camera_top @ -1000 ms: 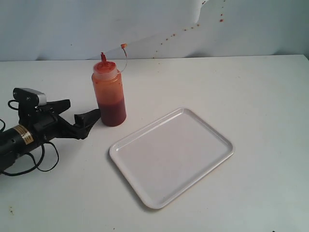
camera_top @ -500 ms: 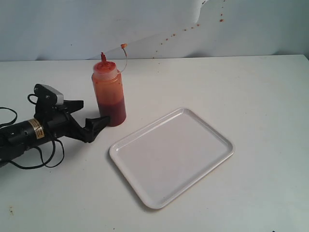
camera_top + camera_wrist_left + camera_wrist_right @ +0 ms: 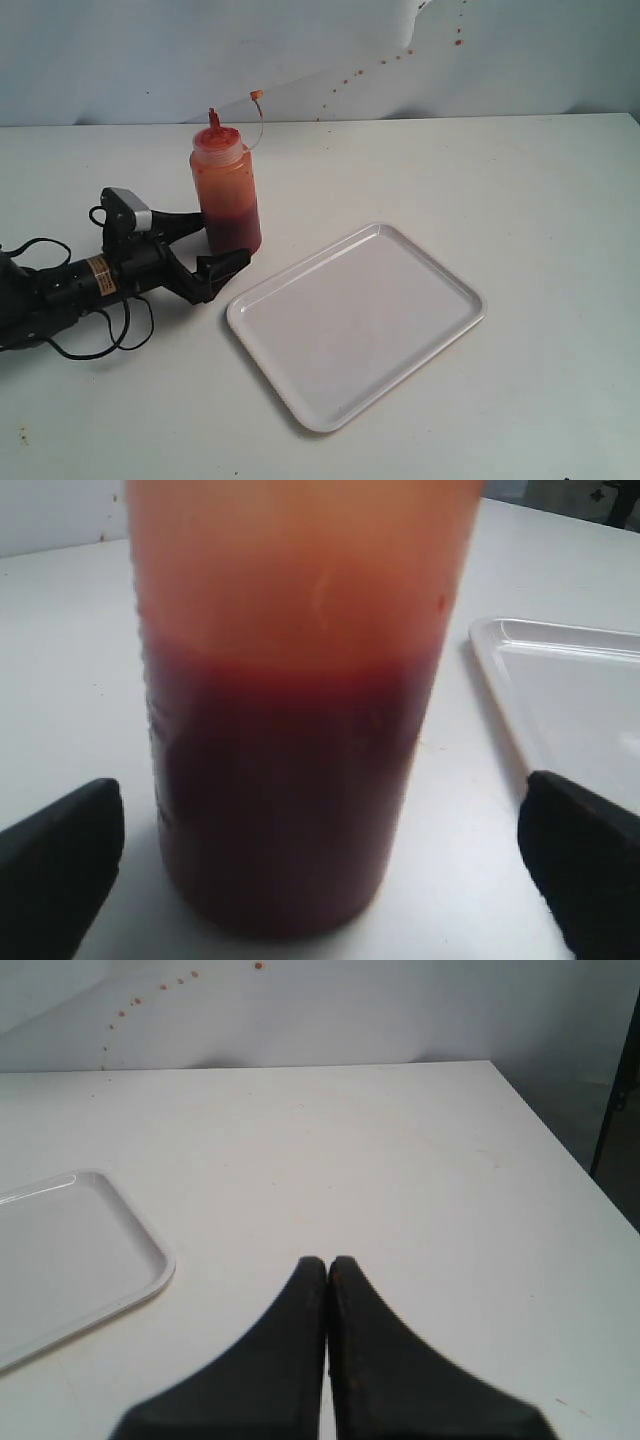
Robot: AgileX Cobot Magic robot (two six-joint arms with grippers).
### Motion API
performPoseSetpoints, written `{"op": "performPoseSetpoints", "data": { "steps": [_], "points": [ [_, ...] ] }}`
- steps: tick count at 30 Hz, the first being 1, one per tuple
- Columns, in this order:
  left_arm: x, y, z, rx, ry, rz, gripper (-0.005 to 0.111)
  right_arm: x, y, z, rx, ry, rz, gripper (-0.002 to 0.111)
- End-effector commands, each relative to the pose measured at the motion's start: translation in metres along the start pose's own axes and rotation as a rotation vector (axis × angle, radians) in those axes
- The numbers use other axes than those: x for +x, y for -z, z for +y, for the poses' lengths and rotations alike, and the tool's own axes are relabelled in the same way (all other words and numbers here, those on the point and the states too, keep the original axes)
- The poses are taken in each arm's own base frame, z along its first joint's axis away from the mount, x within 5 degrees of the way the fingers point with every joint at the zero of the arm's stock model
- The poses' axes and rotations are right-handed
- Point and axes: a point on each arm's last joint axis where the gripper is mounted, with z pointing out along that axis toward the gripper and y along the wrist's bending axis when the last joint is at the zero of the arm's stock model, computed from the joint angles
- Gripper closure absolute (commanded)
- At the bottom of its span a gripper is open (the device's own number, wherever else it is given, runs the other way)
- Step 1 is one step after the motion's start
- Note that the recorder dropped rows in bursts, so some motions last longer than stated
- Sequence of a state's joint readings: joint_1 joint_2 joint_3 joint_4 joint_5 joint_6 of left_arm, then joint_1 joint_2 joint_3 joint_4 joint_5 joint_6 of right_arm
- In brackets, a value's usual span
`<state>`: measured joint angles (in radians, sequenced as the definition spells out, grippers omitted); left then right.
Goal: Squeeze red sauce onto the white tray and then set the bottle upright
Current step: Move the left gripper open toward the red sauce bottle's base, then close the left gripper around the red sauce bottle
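Inside wide-spread L claw (image 3: 221, 241) stands bottle (image 3: 226, 190), upright; R claw (image 3: 327, 1264) pressed together.

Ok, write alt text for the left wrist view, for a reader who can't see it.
A translucent squeeze bottle stands upright on the white table, close up between the two black fingers of the open left hand, which do not touch it. Dark red sauce fills its lower part; a corner of the empty white tray shows beside it.
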<state>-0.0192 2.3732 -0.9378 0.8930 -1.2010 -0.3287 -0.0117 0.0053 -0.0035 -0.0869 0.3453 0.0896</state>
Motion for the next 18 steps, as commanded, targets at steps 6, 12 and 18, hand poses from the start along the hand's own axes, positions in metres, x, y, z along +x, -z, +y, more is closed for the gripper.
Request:
{"op": "performPoseSetpoints", "data": {
  "steps": [6, 12, 18],
  "points": [
    [-0.005, -0.006, 0.009, -0.01, -0.013, -0.043, 0.002, 0.001, 0.0, 0.0, -0.003, 0.002, -0.005, 0.108],
    [-0.007, -0.006, 0.012, -0.033, -0.009, -0.055, 0.002, 0.001, 0.0, 0.0, -0.003, 0.0, -0.005, 0.108],
    [-0.009, -0.02, 0.002, -0.017, -0.013, -0.041, 0.002, 0.001, 0.0, 0.0, -0.003, 0.0, -0.005, 0.108]
  ]
}}
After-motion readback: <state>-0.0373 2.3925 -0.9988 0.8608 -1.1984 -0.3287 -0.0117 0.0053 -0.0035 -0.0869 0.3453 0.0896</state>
